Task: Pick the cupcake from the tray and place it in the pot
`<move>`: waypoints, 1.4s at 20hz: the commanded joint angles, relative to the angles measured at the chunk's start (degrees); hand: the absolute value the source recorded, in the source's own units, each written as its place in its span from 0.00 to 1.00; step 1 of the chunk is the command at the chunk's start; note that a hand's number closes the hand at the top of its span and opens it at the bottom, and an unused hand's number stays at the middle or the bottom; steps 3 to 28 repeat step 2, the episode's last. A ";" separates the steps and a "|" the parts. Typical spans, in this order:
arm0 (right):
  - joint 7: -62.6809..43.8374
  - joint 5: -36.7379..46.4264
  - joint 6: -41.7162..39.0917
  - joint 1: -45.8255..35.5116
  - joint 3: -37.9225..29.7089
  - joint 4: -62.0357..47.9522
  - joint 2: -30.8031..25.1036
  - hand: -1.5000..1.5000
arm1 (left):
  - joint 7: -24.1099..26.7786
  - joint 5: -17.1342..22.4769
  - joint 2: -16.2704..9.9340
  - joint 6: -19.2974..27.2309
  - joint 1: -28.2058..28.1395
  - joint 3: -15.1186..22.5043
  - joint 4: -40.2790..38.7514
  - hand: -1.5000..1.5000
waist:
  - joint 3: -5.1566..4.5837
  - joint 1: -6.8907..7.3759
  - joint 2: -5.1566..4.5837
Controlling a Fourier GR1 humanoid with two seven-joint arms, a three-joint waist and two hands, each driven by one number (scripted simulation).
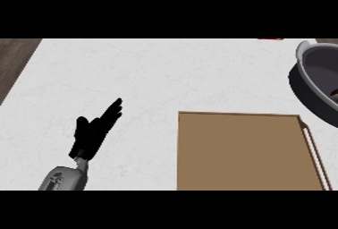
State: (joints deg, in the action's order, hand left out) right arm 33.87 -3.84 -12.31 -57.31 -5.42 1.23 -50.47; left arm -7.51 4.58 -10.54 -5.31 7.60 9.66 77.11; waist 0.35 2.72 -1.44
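Left robot hand [95, 129] rests on counter [165, 76], fingers straight, holding nothing; tray [244, 152] bare; pot [317, 80] at right edge, contents unclear.

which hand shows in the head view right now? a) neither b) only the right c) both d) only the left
d: only the left hand shows, open with straight fingers over the counter, left of the tray; no right hand is in view.
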 commanded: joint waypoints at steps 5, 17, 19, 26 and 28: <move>0.05 -4.93 -5.61 1.97 -4.95 -0.79 -5.93 0.00 | 1.61 0.05 -1.29 -1.11 -0.88 -0.79 -0.36 0.50 | 0.10 0.57 -0.42; 0.05 -4.93 -5.61 1.97 -4.95 -0.79 -5.93 0.00 | 1.61 0.05 -1.29 -1.11 -0.88 -0.79 -0.36 0.50 | 0.10 0.57 -0.42; 0.05 -4.93 -5.61 1.97 -4.95 -0.79 -5.93 0.00 | 1.61 0.05 -1.29 -1.11 -0.88 -0.79 -0.36 0.50 | 0.10 0.57 -0.42; 0.05 -4.93 -5.61 1.97 -4.95 -0.79 -5.93 0.00 | 1.61 0.05 -1.29 -1.11 -0.88 -0.79 -0.36 0.50 | 0.10 0.57 -0.42; 0.05 -4.93 -5.61 1.97 -4.95 -0.79 -5.93 0.00 | 1.61 0.05 -1.29 -1.11 -0.88 -0.79 -0.36 0.50 | 0.10 0.57 -0.42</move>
